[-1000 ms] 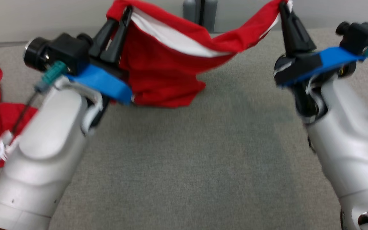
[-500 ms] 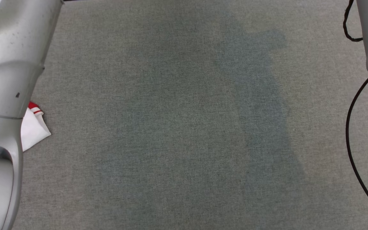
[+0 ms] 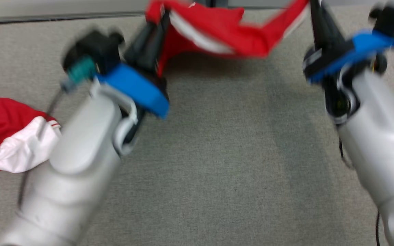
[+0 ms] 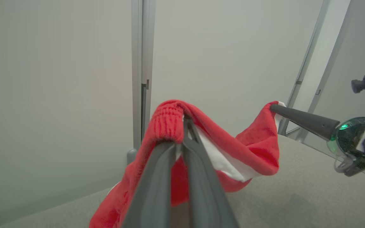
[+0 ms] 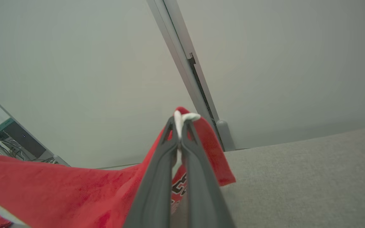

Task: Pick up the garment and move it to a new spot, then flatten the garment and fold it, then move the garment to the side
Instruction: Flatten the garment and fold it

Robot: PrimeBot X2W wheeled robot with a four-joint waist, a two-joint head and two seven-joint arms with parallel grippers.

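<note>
Fingers of the left hand (image 4: 185, 123) are pinched shut on a ribbed red corner of the garment (image 4: 258, 148). The right hand (image 5: 179, 126) is clamped on its opposite, white-edged corner. The garment sags between them, red with a white band, above the grey surface (image 3: 217, 153). Left of the garment, another red-and-white cloth (image 3: 9, 136) lies crumpled. Behind the garment stands a grey post (image 4: 137, 63).
</note>
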